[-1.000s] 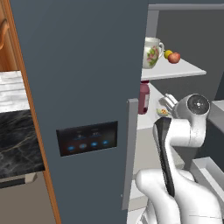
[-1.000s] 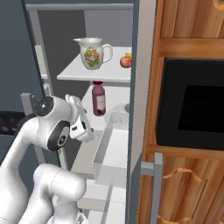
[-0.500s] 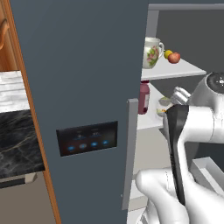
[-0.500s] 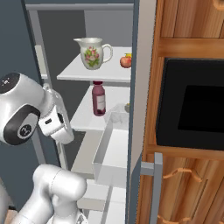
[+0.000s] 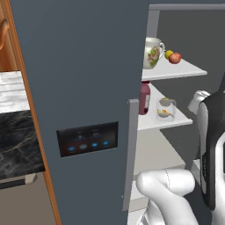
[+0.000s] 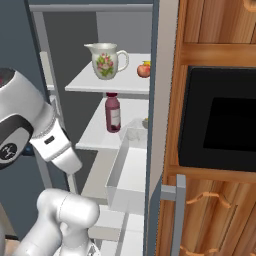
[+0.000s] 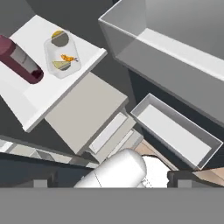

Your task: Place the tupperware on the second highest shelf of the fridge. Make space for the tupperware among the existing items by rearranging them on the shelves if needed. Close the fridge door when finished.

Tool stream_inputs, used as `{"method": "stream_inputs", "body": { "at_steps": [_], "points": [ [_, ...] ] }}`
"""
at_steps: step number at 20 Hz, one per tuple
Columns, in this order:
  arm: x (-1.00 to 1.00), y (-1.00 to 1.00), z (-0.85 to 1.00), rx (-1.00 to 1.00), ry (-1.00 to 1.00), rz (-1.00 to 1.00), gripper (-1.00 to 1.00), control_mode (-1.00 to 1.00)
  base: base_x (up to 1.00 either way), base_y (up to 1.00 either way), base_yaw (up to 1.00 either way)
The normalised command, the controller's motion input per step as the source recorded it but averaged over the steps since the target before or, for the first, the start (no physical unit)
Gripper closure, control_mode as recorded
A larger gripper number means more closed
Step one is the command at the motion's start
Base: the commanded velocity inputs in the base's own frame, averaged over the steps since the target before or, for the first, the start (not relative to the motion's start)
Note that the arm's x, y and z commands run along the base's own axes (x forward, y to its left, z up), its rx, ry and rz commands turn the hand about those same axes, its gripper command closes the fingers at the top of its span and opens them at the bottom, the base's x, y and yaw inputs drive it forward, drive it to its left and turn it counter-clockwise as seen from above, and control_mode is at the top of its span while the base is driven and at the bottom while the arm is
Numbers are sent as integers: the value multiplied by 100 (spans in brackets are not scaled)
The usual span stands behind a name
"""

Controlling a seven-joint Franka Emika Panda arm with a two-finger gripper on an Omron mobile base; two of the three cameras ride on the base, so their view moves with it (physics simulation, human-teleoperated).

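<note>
The tupperware (image 5: 166,108) (image 7: 63,54), a small clear tray with yellow-orange food, sits on a white shelf (image 5: 178,121) of the fridge (image 5: 79,79), beside the dark red bottle (image 5: 144,97) (image 6: 113,112) (image 7: 19,61). One shelf higher stand the floral pitcher (image 5: 151,52) (image 6: 106,61), a yellow fruit (image 5: 168,53) and a red apple (image 5: 175,57) (image 6: 143,70). In the hand view my gripper (image 7: 116,180) looks down on the shelf from well away, open, with nothing between its fingers. The fridge door (image 6: 154,150) stands open.
Grey door bins (image 6: 127,172) (image 7: 177,131) jut from the open door just right of the shelves. Beyond the door is a wooden cabinet with a black oven (image 6: 220,120). A marble counter (image 5: 17,132) lies left of the fridge. My arm (image 5: 211,154) fills the space before the shelves.
My arm has drawn back from the shelf and swung outward and up. The tupperware, bottle, pitcher and fruit have stayed where they were.
</note>
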Motion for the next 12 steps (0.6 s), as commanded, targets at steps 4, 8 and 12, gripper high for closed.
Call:
{"method": "stream_inputs", "body": {
  "at_steps": [4, 8, 12],
  "points": [
    [-6, 1, -3, 0, 0, 4, -100, -100, 0, 0, 0],
    [-13, 4, -2, 0, 0, 3, -100, 100, -49, 10, 6],
    [0, 0, 0, 0, 0, 0, -100, 100, -80, 3, 7]
  ]
}}
